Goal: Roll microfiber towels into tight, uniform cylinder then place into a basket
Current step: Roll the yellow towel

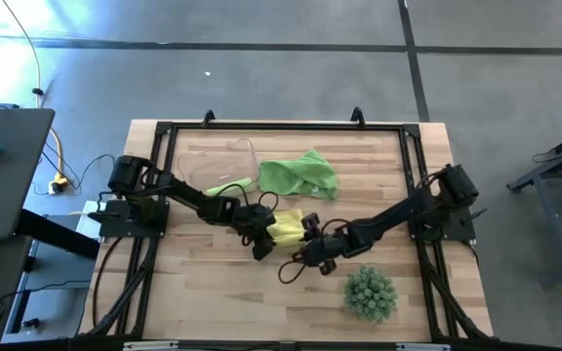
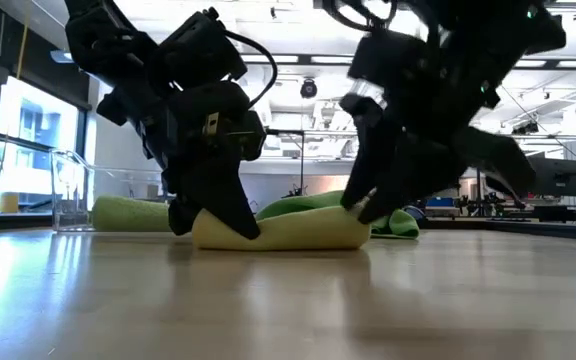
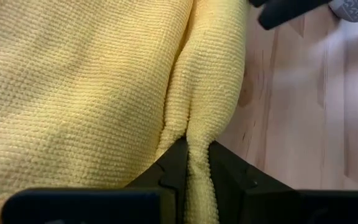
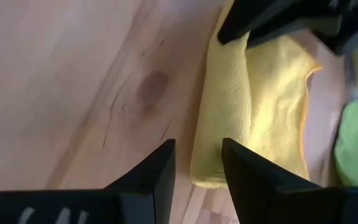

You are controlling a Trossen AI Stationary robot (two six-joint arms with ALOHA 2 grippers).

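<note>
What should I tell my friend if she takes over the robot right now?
Left end effector: shut on a fold of the yellow towel, mid-table.
Right end effector: open, at the towel's other end.
Yellow towel is partly rolled. One green towel lies crumpled behind it; another looks rolled, inside the clear basket.
Left to do: finish the yellow roll, roll the crumpled green one, put both in the basket.

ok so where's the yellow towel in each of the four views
High view: yellow towel at table centre, between the two tools.
Low view: a pale yellow roll on the tabletop, mid-picture, between both tools.
Left wrist view: fills most of the picture; the left tool pinches a fold of it.
Right wrist view: a partly rolled strip beyond the open right tool.
Shared landmark: the crumpled lime green towel just behind it.
</note>
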